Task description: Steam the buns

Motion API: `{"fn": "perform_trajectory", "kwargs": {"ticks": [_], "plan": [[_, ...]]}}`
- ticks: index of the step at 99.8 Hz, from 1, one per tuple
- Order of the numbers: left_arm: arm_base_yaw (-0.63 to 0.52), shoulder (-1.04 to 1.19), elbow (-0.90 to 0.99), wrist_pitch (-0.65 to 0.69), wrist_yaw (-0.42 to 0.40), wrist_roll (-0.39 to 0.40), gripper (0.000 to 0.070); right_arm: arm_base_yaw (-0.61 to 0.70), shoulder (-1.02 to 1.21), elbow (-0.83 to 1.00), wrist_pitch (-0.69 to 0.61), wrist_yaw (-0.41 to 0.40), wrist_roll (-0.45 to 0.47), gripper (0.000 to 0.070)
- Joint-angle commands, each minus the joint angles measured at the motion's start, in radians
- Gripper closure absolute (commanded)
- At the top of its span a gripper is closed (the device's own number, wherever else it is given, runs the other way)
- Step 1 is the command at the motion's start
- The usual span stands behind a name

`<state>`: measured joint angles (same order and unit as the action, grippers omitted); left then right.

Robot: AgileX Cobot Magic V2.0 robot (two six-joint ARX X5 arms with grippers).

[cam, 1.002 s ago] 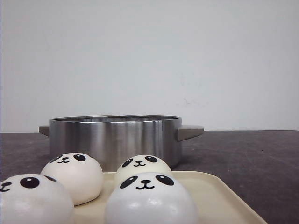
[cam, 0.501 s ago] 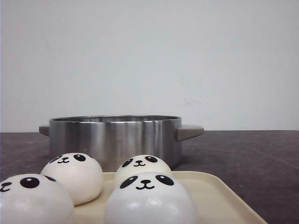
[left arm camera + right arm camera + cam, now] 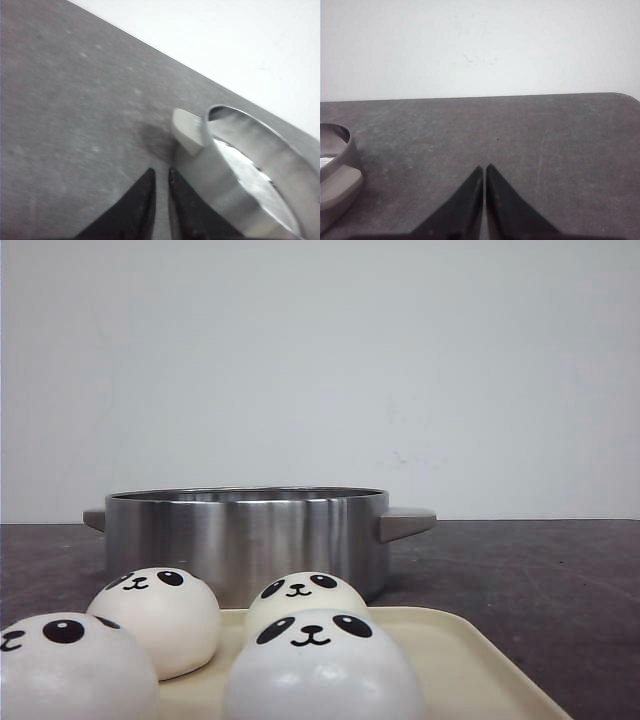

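Several white panda-face buns sit on a cream tray at the front: one at the near left, one behind it, one at the near middle and one behind that. A steel pot stands just behind the tray. My left gripper is shut and empty, low over the table beside the pot's left handle. My right gripper is shut and empty over bare table, right of the pot. Neither gripper shows in the front view.
The dark grey table runs back to a white wall. The pot's right handle sticks out to the right.
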<state>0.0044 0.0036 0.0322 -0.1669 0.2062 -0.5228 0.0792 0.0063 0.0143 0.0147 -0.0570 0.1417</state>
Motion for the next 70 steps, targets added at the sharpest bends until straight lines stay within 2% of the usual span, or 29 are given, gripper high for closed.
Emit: {"fn": "perform_trajectory", "kwargs": {"ticks": [1,6,11,20,28,36,52,60,70], "plan": [[0.002,0.000,-0.005,0.031,0.044,-0.080,0.0700,0.002,-0.003,0.004,0.033,-0.023,0.108,0.0694],[0.002,0.000,0.010,0.050,0.085,-0.100,0.0700,0.002,-0.003,0.018,0.047,-0.065,0.161,0.0694],[0.002,0.000,0.034,0.062,0.116,-0.099,0.0696,0.002,-0.003,0.044,0.046,-0.119,0.175,0.0695],[0.002,0.009,0.111,0.007,0.115,-0.098,0.0695,0.004,0.003,0.118,0.014,-0.221,0.193,0.0696],[0.002,0.038,0.192,-0.028,0.106,-0.093,0.0695,0.003,0.027,0.210,-0.059,-0.264,0.196,0.0696],[0.002,0.090,0.275,-0.027,0.118,-0.078,0.0695,0.003,0.080,0.323,-0.155,-0.269,0.195,0.0696],[0.001,0.246,0.464,-0.042,0.141,0.024,0.0695,0.003,0.246,0.557,-0.312,-0.336,0.146,0.0696],[0.000,0.331,0.568,-0.070,0.145,0.085,0.0695,0.003,0.323,0.657,-0.345,-0.373,0.105,0.0696],[-0.006,0.425,0.682,-0.118,0.164,0.180,0.0688,0.004,0.397,0.756,-0.354,-0.373,0.089,0.0696]]}}
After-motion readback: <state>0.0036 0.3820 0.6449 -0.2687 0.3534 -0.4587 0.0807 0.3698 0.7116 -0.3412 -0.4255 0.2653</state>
